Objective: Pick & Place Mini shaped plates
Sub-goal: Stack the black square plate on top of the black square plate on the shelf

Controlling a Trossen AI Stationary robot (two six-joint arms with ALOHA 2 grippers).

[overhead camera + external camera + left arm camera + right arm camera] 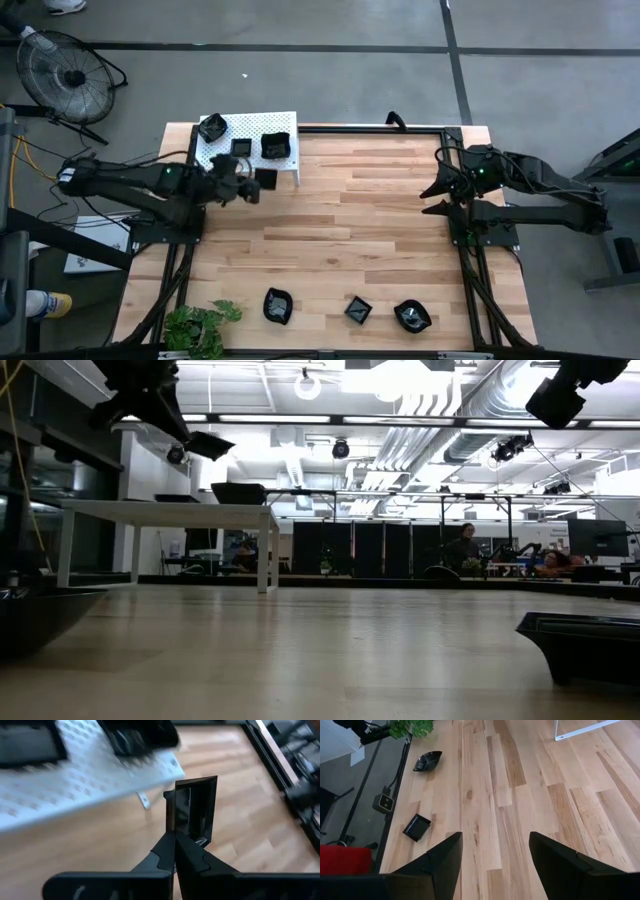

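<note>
left gripper [175,851] clamped on a square plate [192,810]: carry it level, clear of the shelf [285,165]; right gripper [495,852] waits apart.

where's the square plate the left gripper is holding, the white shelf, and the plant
square plate [192,805], left wrist view, its glossy inner face
white shelf [284,162], high view, bare perforated top near its corner
plant [195,326], high view, its leaves

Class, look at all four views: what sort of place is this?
Probably an open-plan robotics lab or workshop: exposed ceiling ducts, a bare concrete floor with a floor fan, and people at desks in the background.
</note>
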